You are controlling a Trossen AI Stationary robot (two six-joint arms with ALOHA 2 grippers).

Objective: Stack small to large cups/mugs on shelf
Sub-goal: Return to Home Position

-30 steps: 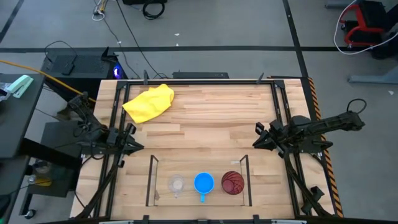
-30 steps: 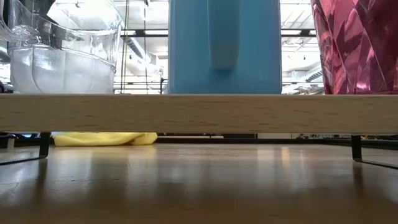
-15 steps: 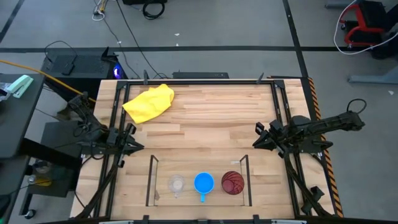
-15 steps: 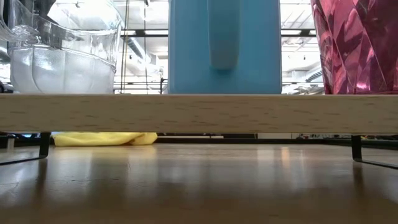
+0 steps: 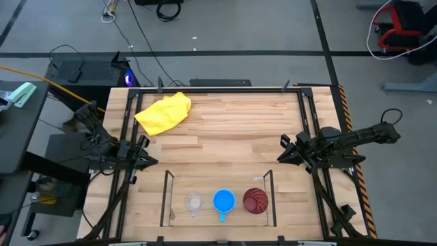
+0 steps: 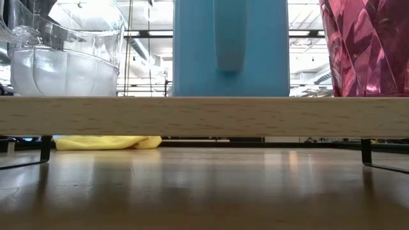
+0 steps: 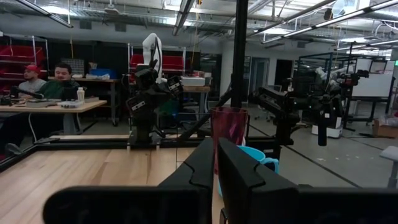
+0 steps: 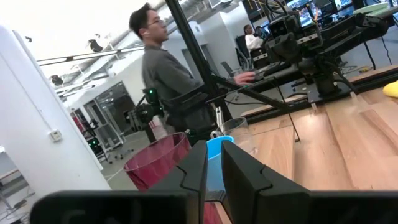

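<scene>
The left jaws are closed and the right jaws a little open, both holding nothing. The left jaws rest at the left edge of the table [image 5: 232,137] and the right jaws at its right edge, each well apart from the shelf [image 5: 166,198]. The shelf sits at the table edge nearest the low camera, and three vessels stand upright on it in a row, close but apart. The tiny clear cup [image 5: 194,201] is toward the left arm, the blue mug [image 5: 224,200] is in the middle with its handle pointing at that edge, and the dark red tumbler [image 5: 256,201] is toward the right arm. A yellow cloth [image 5: 164,113] lies crumpled near the far left corner.
</scene>
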